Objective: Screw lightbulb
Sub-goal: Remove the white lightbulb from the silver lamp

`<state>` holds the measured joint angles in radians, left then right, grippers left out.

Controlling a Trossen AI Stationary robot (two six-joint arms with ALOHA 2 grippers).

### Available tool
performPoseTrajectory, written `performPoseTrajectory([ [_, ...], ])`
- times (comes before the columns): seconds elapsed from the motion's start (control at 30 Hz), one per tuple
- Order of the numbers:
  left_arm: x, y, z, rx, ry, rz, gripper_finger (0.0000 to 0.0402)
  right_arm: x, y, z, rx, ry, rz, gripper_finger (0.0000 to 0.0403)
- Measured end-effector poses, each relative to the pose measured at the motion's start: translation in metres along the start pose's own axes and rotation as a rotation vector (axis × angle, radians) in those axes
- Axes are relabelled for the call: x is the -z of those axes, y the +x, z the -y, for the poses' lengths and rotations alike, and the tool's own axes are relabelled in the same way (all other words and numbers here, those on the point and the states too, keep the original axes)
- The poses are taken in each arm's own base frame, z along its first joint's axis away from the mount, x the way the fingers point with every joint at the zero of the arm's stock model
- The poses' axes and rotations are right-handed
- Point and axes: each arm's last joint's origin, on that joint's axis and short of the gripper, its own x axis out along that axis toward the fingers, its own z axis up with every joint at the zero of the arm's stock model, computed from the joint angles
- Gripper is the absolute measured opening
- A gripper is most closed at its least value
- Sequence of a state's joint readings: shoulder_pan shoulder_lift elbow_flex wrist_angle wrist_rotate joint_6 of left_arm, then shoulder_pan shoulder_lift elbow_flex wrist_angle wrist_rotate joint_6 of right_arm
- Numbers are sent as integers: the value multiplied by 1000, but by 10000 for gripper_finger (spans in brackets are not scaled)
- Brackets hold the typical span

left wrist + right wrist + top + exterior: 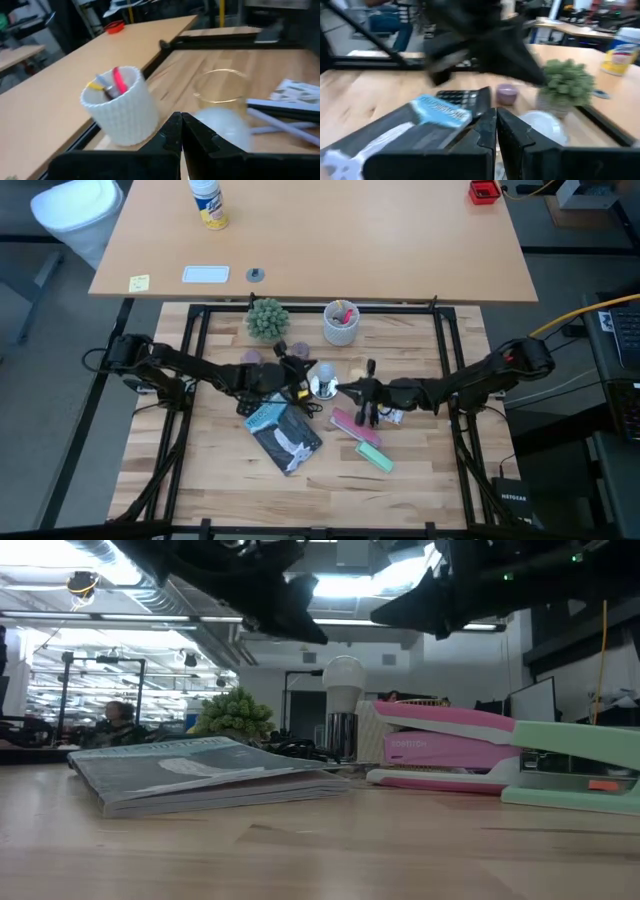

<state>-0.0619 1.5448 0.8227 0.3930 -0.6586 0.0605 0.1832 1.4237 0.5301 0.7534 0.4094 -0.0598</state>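
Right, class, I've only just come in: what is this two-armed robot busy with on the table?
Both arms have reached in to the middle of the table, over the lightbulb, which stands upright in its socket. The left gripper and the right gripper hover on either side of it, both shut and holding nothing. Around it lie a book, a pink stapler and a green stapler, with a white cup and a small plant behind.

Overhead, table-level and both wrist views (close in) all share the lightbulb (343, 680)
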Motion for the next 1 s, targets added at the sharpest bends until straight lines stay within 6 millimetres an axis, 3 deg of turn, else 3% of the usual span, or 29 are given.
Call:
performPoseTrajectory([
  [0.33, 13, 12, -16, 15, -42, -111, 1, 24, 13, -1, 40, -7, -90, 19],
  [0.63, 22, 16, -5, 93, -56, -143, 1, 36, 21, 11, 92, 21, -132, 19],
  [1.0, 21, 2, 16, 176, -44, -131, 1, 39, 24, 24, 225, 87, -151, 19],
])
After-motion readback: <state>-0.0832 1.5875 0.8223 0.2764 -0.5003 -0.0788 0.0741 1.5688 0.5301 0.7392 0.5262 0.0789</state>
